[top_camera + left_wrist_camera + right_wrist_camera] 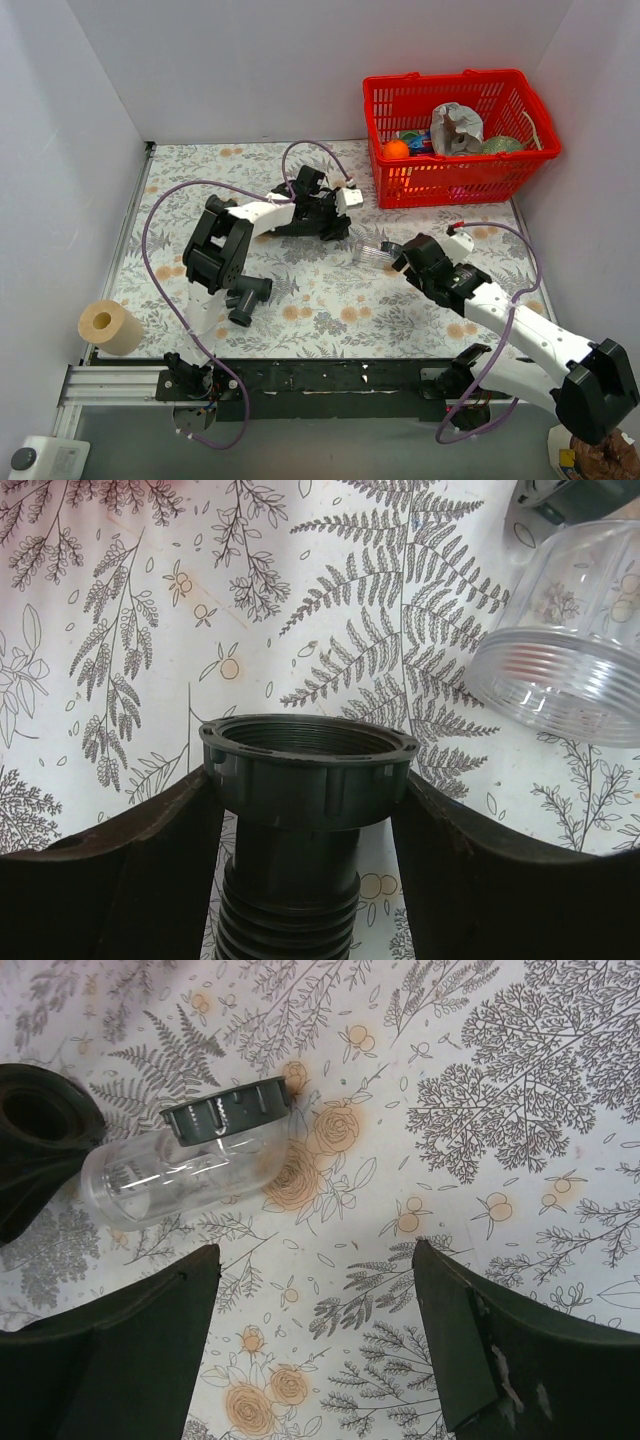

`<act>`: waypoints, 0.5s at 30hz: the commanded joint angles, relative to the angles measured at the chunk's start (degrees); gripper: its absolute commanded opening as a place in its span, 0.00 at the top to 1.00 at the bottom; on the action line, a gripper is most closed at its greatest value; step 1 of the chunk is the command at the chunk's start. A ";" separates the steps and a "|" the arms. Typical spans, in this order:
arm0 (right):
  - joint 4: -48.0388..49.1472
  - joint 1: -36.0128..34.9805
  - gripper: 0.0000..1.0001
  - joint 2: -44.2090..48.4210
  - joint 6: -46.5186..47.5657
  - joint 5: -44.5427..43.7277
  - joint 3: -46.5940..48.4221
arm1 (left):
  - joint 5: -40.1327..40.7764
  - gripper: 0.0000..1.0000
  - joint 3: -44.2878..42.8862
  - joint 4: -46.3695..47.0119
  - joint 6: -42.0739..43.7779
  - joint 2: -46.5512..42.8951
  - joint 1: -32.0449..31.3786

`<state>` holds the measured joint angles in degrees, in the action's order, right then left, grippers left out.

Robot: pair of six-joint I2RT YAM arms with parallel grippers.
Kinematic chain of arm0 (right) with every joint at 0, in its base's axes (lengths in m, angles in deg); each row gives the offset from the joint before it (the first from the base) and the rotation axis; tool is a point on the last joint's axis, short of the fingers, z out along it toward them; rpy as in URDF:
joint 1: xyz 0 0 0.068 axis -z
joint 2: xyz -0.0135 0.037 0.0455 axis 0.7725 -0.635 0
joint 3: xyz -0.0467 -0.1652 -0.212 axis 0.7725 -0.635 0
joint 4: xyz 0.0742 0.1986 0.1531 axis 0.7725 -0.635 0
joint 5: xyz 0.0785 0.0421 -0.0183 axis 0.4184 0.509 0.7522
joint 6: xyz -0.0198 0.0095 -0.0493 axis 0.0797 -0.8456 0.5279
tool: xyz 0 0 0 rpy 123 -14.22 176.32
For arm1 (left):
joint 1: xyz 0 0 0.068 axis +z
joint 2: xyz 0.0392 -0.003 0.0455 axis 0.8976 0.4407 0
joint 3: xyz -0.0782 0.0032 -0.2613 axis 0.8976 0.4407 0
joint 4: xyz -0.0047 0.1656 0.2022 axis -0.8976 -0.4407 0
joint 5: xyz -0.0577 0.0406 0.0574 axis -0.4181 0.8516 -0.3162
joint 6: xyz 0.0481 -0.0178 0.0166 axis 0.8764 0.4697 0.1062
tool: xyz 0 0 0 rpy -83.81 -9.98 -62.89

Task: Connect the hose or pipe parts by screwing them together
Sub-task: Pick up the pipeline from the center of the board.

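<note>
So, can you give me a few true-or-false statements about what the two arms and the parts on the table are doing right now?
1. The left gripper has its fingers on either side of the black ribbed hose, at its threaded collar. True.
2. The right gripper holds the clear tube. False: its jaws are open and empty, and the tube lies on the table ahead of it.
3. The T-shaped fitting lies on the table, in neither gripper. True.
4. The red basket is empty. False: it holds a round orange item and other things.
</note>
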<state>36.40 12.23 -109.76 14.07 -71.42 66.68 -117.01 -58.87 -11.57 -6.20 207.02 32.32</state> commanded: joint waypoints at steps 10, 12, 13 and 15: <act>-4.62 1.17 0.08 -18.27 -16.55 8.54 15.16 | 6.17 1.00 6.98 -8.17 4.90 -22.49 -0.73; -6.99 1.17 0.09 -22.39 -18.76 9.51 18.31 | 7.06 1.00 9.09 -9.59 4.99 -25.13 -0.73; -7.43 1.17 0.09 -23.54 -20.42 10.47 19.29 | 7.32 1.00 9.88 -9.85 4.99 -27.41 -0.73; -7.87 1.17 0.09 -26.26 -21.31 11.36 20.96 | 7.41 1.00 12.42 -9.76 4.99 -29.62 -0.81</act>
<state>31.79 13.24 -131.97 -0.69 -63.00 83.34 -111.23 -50.20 -18.68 -2.98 184.14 31.80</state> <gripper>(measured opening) 0.916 0.589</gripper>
